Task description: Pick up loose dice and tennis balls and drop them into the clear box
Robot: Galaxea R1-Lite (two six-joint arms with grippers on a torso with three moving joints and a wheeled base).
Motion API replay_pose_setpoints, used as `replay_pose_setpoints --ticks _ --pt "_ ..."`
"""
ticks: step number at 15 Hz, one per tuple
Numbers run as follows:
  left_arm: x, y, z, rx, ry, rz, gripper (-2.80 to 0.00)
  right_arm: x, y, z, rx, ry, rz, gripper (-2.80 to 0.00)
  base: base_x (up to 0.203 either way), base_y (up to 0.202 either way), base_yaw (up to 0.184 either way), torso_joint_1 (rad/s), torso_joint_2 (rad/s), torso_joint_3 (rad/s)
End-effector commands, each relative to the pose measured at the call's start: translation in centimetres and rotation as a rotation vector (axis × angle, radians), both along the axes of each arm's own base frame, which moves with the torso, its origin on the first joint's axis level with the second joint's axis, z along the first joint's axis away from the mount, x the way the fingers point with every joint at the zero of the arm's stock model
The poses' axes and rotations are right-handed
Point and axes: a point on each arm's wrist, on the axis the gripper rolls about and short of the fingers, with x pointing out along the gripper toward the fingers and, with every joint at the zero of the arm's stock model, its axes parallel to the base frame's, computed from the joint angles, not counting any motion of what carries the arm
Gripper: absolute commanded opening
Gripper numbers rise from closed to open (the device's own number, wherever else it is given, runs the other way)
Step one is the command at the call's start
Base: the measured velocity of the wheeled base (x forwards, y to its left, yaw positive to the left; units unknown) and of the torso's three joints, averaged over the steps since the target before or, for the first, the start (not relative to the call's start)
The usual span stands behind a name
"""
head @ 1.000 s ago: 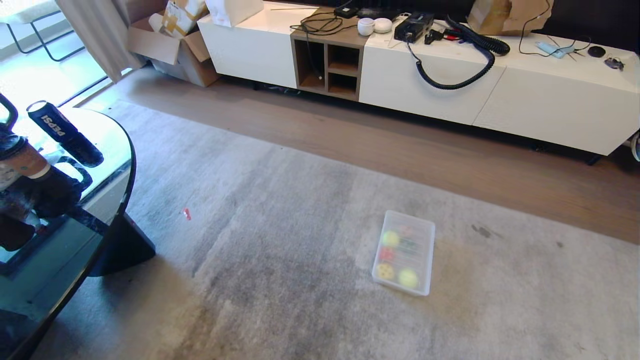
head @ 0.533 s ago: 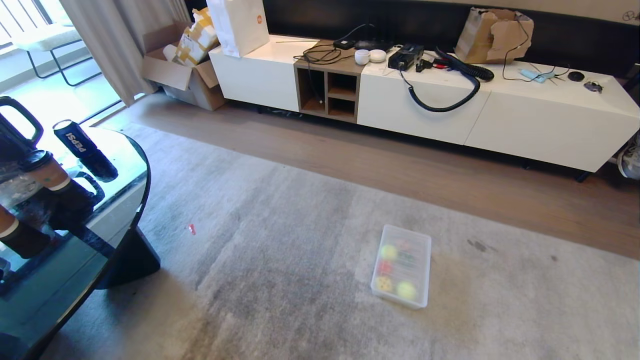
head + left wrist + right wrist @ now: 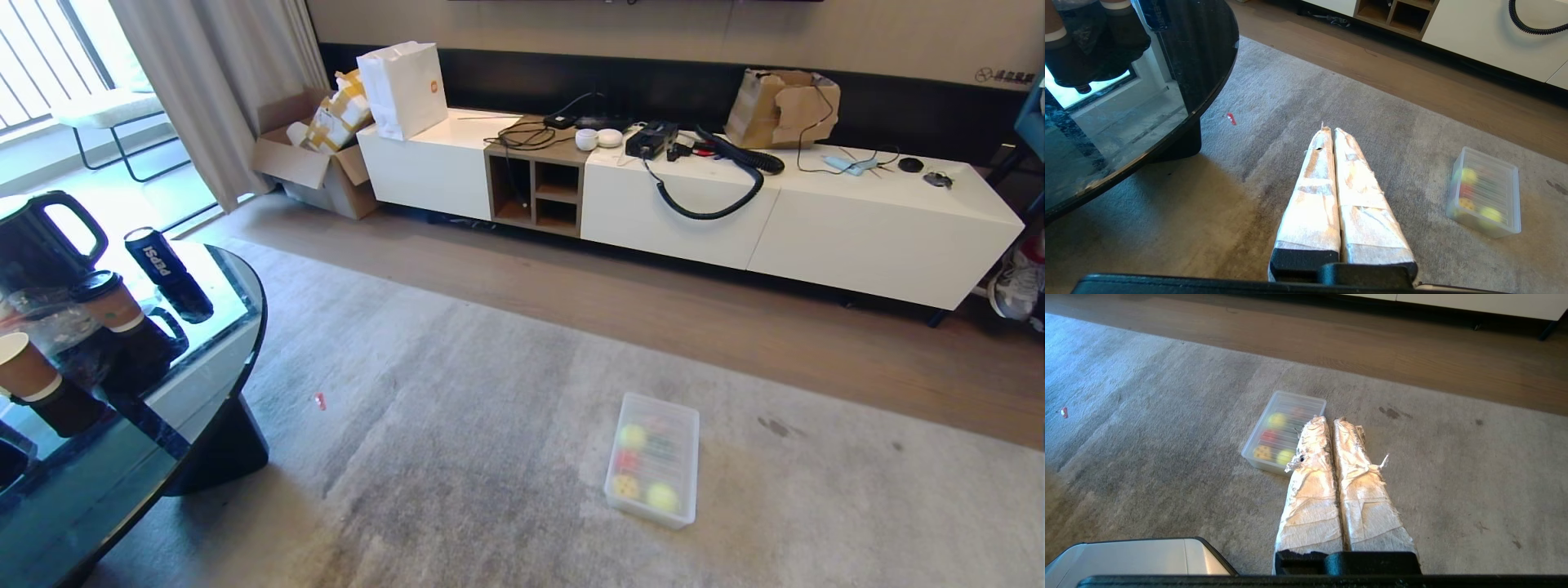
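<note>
On my left I see the round black glass table (image 3: 204, 359) with paper cups (image 3: 110, 300), a kettle (image 3: 33, 241) and a Pepsi can (image 3: 155, 255). My left gripper (image 3: 1329, 131) hangs above the grey rug (image 3: 457, 425), fingers pressed together, holding nothing. Further right the clear box (image 3: 690, 457) sits on the rug, dice (image 3: 626, 487) and tennis balls (image 3: 660, 496) inside under a ridged lid. My right gripper (image 3: 1329, 421) hovers near it, likewise closed and empty.

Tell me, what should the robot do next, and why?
Probably nothing more than a last look around. The balls and dice already show inside the box, the rug shows none loose, and both the left gripper and right gripper are shut and empty.
</note>
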Motion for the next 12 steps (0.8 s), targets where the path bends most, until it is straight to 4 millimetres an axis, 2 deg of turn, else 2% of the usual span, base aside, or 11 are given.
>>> replay_pose_setpoints --ticks 1,9,12 --pt "0.00 0.00 0.00 0.000 0.000 0.001 -2.80 0.01 0.00 0.01 0.000 0.002 0.000 -2.80 0.000 0.000 0.000 0.000 0.00 0.042" --pt "0.00 0.01 0.00 -0.001 0.000 0.002 -2.80 0.01 0.00 0.00 -0.003 0.003 0.000 -2.80 0.000 0.000 0.000 0.001 0.00 0.013" --pt "0.00 0.01 0.00 -0.003 0.000 0.002 -2.80 0.01 0.00 0.02 -0.003 0.002 0.000 -2.80 -0.004 -0.006 0.141 0.002 0.00 0.004"
